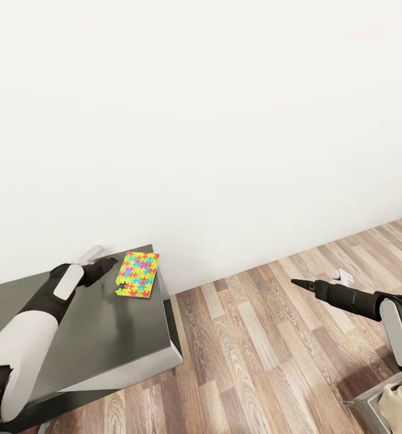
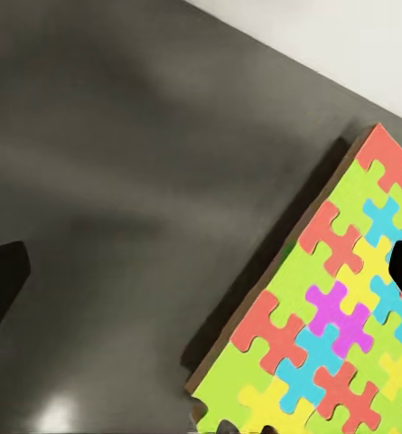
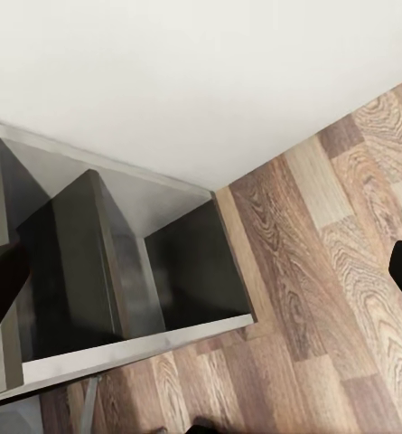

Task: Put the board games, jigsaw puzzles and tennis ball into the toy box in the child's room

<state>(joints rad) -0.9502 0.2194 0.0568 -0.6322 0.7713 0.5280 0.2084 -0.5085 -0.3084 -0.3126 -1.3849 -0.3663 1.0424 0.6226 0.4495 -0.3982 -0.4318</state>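
- Left gripper hovers at the jigsaw puzzle's edge, fingers spread wide apart in its wrist view, holding nothing.
- Table corner is near; a sideways nudge could push the thin sheet off.
- Flat puzzle offers little to pinch, so fingertips may skid.
- Right gripper hangs over the floor, spread and empty.
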